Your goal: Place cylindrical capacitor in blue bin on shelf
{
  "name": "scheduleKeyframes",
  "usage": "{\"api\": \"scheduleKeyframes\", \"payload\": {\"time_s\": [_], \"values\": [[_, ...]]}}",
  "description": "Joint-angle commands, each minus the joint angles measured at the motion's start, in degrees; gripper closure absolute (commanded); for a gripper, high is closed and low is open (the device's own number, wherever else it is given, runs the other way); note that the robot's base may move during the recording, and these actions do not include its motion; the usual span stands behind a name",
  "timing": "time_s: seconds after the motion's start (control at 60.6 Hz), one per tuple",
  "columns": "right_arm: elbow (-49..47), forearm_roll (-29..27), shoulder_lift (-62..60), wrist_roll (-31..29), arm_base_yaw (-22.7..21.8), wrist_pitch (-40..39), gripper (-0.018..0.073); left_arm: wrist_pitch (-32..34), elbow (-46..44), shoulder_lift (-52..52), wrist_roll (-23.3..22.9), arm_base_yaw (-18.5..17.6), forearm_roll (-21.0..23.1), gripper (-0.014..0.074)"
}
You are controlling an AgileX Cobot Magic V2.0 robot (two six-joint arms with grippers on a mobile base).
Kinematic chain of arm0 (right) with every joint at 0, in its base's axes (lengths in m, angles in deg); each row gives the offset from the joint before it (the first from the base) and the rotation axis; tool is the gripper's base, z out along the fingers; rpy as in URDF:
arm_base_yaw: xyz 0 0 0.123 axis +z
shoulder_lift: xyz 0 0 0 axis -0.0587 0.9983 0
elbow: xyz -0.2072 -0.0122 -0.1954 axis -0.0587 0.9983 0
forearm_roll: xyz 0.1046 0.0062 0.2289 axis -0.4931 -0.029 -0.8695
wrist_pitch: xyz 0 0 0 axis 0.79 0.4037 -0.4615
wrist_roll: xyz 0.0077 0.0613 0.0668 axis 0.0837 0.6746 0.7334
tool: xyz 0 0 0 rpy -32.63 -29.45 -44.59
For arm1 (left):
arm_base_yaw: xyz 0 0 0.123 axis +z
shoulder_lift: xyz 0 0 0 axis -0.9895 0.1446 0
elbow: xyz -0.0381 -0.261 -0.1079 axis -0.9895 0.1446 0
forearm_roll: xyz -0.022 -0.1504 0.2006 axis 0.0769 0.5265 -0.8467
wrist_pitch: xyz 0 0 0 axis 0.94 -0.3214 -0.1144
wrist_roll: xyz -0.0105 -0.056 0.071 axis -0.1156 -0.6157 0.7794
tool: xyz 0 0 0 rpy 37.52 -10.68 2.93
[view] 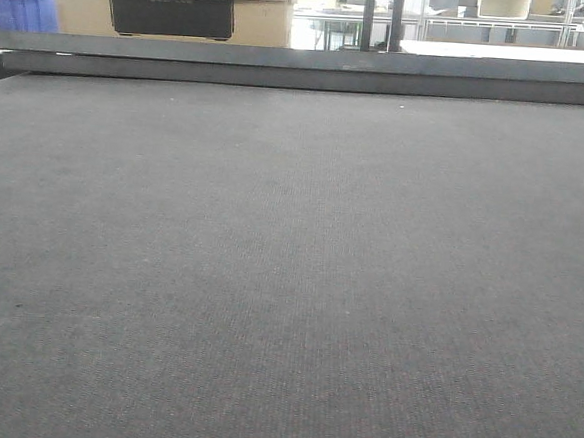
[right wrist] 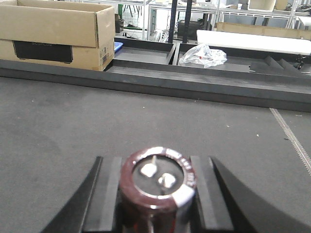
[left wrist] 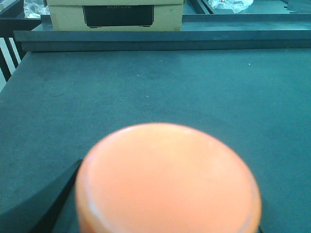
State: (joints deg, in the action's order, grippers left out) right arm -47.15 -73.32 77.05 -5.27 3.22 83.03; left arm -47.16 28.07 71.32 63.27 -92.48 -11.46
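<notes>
**Item 1. Capacitor** (right wrist: 158, 182). Nearest the right wrist camera. Stubby maroon-brown cylinder, upright, silvery top with two terminals facing the lens. It sits between the two dark fingers (right wrist: 109, 194) of the right end effector (right wrist: 158, 196), which is closed narrowly against its sides. It appears to be carried clear of the worktop (view: 288, 279).

**Item 2. Orange round object** (left wrist: 167, 179). Fills the lower part of the left wrist view and is blurred. One dark finger (left wrist: 43, 204) of the left end effector (left wrist: 165, 213) shows beside it. Whether that end effector is clamped on the object cannot be told.

**Item 3. Worktop.** Dark, textured, with a raised rail along its far edge.

**Item 4. Background.**
- A cardboard box (view: 172, 0) beyond the rail.
- A blue crate (view: 16, 4) at far left. Whether this is the target bin cannot be told.
- A crumpled plastic bag (right wrist: 201, 53) on a further surface.

**Status.**
- Done: the pick-up looks complete, since the capacitor is in hand.
- Left: steel shelving appears in the background, but carrying the capacitor to the shelf, finding the bin and releasing it all remain.
</notes>
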Motion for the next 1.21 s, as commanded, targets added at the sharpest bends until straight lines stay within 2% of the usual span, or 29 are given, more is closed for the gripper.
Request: {"api": "scheduleKeyframes", "payload": {"time_s": [0.0,1.188], "values": [[-0.4,0.8,-0.2,0.0,0.2,-1.0,0.0721,1.3,-0.1,-0.3,-0.2,-0.4,0.3,0.0707],[-0.4,0.8,-0.2,0.0,0.2,-1.0,0.0721,1.3,-0.1,-0.3,-0.2,-0.4,0.3,0.0707]]}}
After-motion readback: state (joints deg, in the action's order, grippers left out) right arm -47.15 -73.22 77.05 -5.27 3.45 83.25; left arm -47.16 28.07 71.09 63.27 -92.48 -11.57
